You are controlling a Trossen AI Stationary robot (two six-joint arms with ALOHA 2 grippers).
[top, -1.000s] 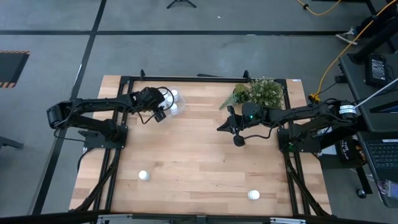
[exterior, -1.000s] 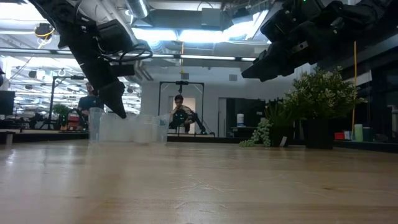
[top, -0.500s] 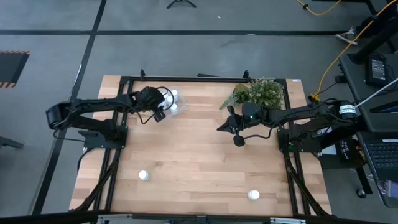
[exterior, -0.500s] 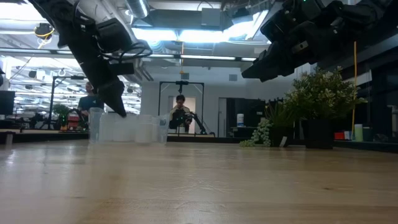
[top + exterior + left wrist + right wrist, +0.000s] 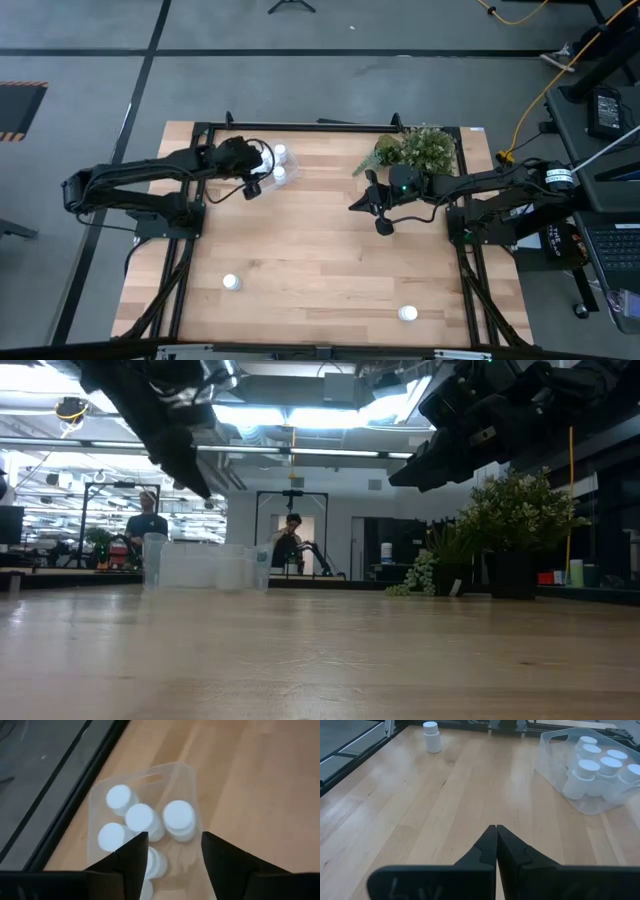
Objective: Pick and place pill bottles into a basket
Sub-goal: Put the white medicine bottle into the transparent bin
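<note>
Broad wooden table (image 5: pixel 320 250) first, bushy plant (image 5: pixel 418 148) just behind the right gripper (image 5: pixel 384 226), which hangs over mid-table with fingers pressed together, empty. Clear basket (image 5: pixel 145 820) directly beneath the left gripper (image 5: pixel 252 190) — jaws parted, nothing between them, six pill bottles (image 5: pixel 141 818) showing below the fingertips in the wrist view. Two loose bottles well away from both claws: one (image 5: pixel 231 283) toward the near edge on the left, another (image 5: pixel 407 313) near the front on the right. Apparent step: clearing the basket after a drop. Best done rising straight up before swinging out, keeping fingertips off the thin rim — easily tipped — then approaching the near-left bottle from above, jaws straddling its cap.
</note>
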